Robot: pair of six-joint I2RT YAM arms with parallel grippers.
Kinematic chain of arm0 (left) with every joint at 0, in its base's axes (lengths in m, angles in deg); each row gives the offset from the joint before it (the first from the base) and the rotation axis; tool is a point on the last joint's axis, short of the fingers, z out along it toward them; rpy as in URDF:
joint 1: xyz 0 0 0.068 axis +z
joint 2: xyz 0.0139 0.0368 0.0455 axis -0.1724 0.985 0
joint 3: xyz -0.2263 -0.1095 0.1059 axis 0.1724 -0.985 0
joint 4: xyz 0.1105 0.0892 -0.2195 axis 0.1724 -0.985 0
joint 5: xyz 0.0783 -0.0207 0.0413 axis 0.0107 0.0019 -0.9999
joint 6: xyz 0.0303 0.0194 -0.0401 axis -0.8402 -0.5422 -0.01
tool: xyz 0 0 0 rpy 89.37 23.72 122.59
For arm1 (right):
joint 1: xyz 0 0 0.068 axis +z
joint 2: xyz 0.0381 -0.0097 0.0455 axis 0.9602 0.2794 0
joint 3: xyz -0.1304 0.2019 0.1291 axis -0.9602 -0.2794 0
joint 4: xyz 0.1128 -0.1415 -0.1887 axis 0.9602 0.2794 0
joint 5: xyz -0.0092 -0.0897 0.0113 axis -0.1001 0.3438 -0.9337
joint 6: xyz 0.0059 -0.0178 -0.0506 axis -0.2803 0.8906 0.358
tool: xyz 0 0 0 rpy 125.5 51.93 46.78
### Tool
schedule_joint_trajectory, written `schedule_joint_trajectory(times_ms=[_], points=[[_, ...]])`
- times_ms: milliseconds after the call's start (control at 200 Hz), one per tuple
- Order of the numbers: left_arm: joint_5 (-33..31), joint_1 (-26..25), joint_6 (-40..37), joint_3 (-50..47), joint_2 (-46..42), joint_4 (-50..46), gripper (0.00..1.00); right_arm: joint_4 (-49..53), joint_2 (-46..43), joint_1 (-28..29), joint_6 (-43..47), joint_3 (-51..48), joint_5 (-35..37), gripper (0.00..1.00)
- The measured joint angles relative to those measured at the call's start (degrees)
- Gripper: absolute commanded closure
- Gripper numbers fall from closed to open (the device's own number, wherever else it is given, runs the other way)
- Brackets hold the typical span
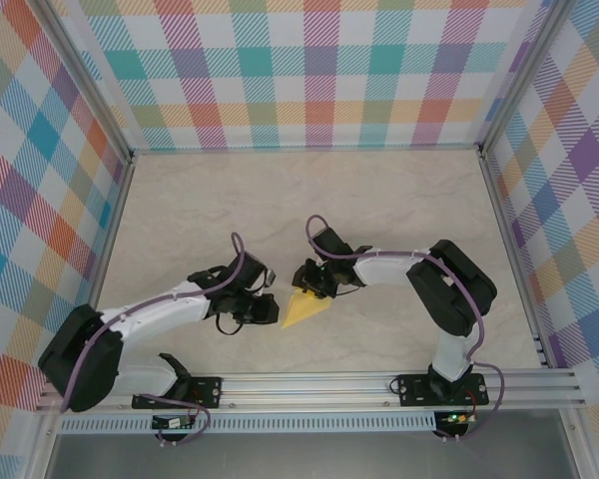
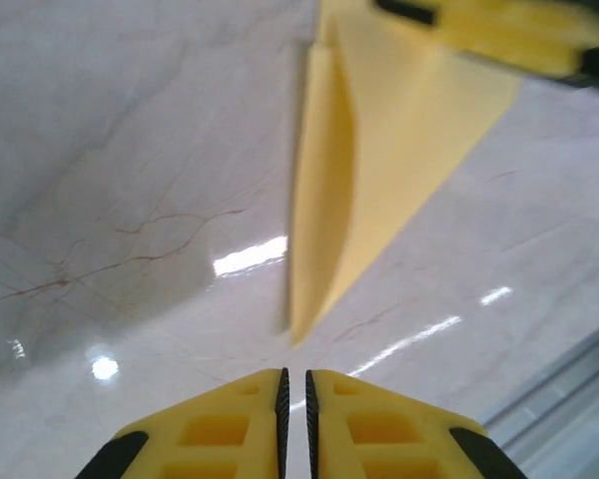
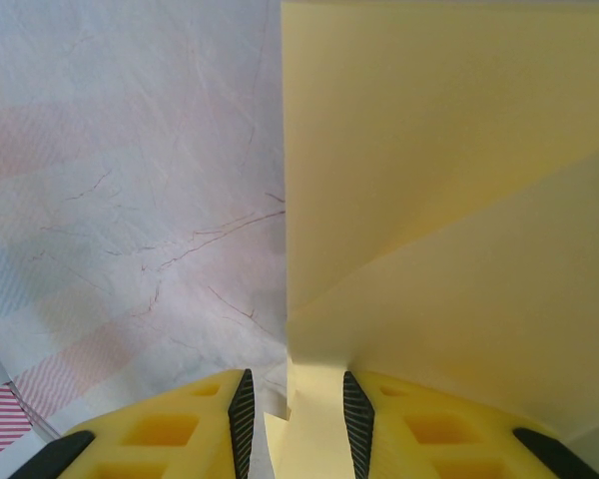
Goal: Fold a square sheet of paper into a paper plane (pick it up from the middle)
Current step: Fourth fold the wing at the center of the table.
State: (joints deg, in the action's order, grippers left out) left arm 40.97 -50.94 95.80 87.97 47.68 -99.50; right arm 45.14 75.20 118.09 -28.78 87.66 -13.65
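The square sheet of paper is folded into a yellow wedge that lies on the table between the two arms, point toward the near rail. In the left wrist view the paper rises along one raised fold, its tip just ahead of my left gripper. That left gripper is shut, with only a thin slit between the pads and nothing in it. My right gripper sits over the wedge's wide end. Its jaws stand apart, a small flap of the paper lies between them, and a strip of table shows beside the left pad.
The pale marbled table is walled by checked panels on three sides. An aluminium rail carrying both arm bases runs along the near edge, with bare table between it and the paper.
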Motion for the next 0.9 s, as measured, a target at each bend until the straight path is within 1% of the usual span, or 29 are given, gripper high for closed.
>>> schedule_joint_trajectory(times_ms=[65, 135, 315, 420, 660, 900], points=[[0.37, 0.00, 1.51, -0.02, -1.84, 2.21, 0.85, 0.00, 0.00, 0.00, 0.00, 0.00, 0.00, 0.66], [1.60, 0.00, 3.74, -0.44, -1.73, 6.47, 0.85, 0.00, 0.04, 0.00, 0.00, 0.00, 0.00, 0.66], [5.03, 0.00, 10.34, -2.36, 3.80, 18.56, 0.85, 0.02, 0.07, 0.00, 0.00, 0.00, 0.00, 0.66], [5.88, 0.00, 13.00, -3.45, 6.80, 23.32, 0.84, 0.02, 0.07, 0.00, 0.00, 0.00, 0.00, 0.66], [7.52, -0.02, 15.56, -4.35, 11.26, 29.20, 0.84, 0.00, 0.17, 0.00, -0.02, 0.04, -0.02, 0.66], [8.46, -0.17, 16.15, -4.68, 12.35, 30.91, 0.84, 0.22, 0.33, -0.02, -0.09, 0.22, -0.15, 0.66]])
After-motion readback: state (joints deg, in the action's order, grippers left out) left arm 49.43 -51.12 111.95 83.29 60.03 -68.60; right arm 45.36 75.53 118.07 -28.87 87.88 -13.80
